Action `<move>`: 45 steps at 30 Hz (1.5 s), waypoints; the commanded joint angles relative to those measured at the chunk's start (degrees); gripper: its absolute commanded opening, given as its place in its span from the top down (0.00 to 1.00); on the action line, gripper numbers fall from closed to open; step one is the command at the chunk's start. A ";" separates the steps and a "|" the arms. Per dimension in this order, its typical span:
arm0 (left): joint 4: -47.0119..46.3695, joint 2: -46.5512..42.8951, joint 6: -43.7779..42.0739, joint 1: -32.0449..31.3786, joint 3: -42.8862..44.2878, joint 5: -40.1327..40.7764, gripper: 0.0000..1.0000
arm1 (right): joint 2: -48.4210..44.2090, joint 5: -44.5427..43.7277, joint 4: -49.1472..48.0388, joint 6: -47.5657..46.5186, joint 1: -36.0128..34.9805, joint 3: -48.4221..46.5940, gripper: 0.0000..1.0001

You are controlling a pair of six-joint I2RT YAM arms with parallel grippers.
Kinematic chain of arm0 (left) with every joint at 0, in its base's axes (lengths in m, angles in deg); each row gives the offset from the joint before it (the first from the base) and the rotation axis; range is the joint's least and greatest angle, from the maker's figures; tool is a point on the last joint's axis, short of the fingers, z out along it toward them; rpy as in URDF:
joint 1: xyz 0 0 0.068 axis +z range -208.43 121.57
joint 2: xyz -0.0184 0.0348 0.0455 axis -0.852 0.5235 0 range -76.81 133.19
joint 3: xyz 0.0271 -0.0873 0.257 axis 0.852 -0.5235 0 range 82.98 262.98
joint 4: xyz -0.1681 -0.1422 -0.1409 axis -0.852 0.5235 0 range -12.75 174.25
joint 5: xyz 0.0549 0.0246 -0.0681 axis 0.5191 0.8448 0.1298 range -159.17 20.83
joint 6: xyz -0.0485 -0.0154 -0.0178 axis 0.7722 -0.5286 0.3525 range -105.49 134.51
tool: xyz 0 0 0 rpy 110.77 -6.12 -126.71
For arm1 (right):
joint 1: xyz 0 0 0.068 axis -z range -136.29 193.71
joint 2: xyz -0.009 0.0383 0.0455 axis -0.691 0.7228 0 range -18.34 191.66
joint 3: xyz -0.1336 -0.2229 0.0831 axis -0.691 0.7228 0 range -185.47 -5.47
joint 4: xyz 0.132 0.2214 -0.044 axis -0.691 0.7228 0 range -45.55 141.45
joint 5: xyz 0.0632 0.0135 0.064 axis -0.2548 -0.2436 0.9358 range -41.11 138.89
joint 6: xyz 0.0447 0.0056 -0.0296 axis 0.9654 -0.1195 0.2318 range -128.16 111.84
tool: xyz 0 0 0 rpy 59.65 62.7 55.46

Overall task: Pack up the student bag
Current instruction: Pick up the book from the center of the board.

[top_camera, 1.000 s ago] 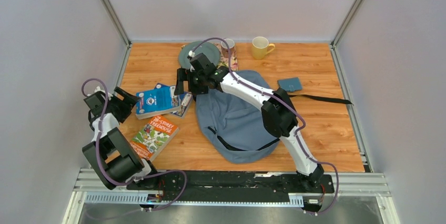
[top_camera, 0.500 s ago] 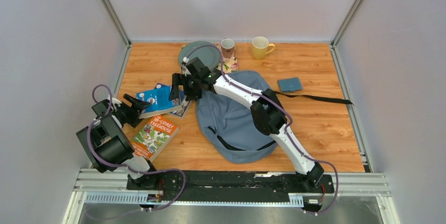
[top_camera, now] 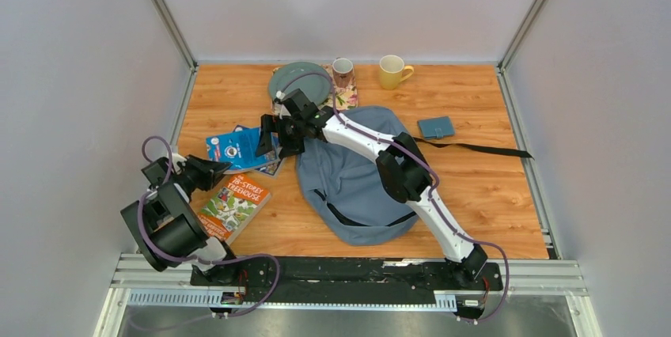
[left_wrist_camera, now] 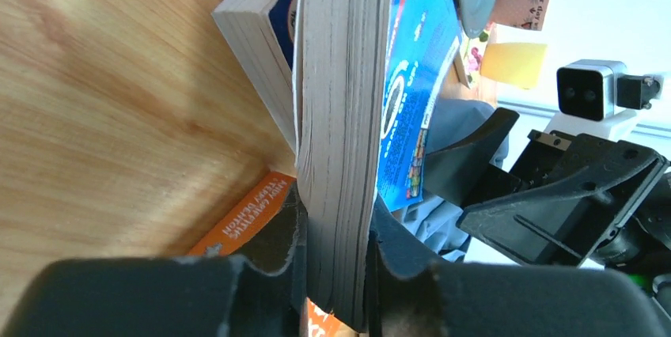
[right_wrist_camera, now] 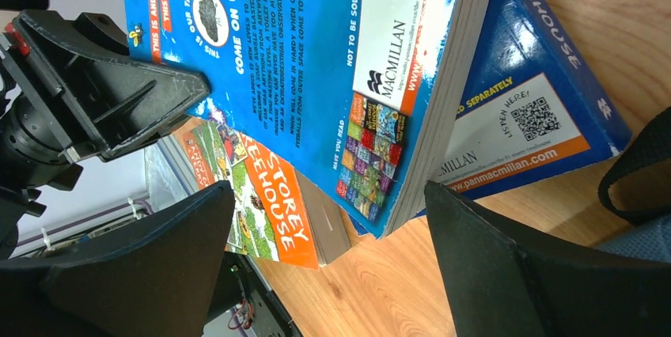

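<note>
The grey-blue student bag (top_camera: 356, 183) lies flat in the middle of the table. Left of it a bright blue book (top_camera: 237, 148) rests on a dark blue book (right_wrist_camera: 530, 107). My left gripper (top_camera: 210, 172) is shut on the bright blue book's (left_wrist_camera: 340, 115) page edge, a pad on each cover. One corner of that book is raised off the book below. My right gripper (top_camera: 269, 133) hangs open over the book's (right_wrist_camera: 301, 60) other end, its fingers (right_wrist_camera: 538, 274) wide apart and touching nothing. An orange book (top_camera: 232, 204) lies flat near the left arm.
A green plate (top_camera: 299, 80), a floral mug (top_camera: 342, 72) and a yellow mug (top_camera: 393, 70) stand along the back edge. A small teal case (top_camera: 436, 126) and a black strap (top_camera: 483, 147) lie right of the bag. Grey walls close both sides.
My left gripper moved in to the bright blue book and closed on its page edge. The right gripper shifted slightly left over the books and stayed open.
</note>
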 commanded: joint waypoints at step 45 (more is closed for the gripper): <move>-10.67 -36.17 24.10 -55.01 4.30 -1.50 1.00 | -98.60 -16.04 -14.45 11.78 7.16 82.93 0.00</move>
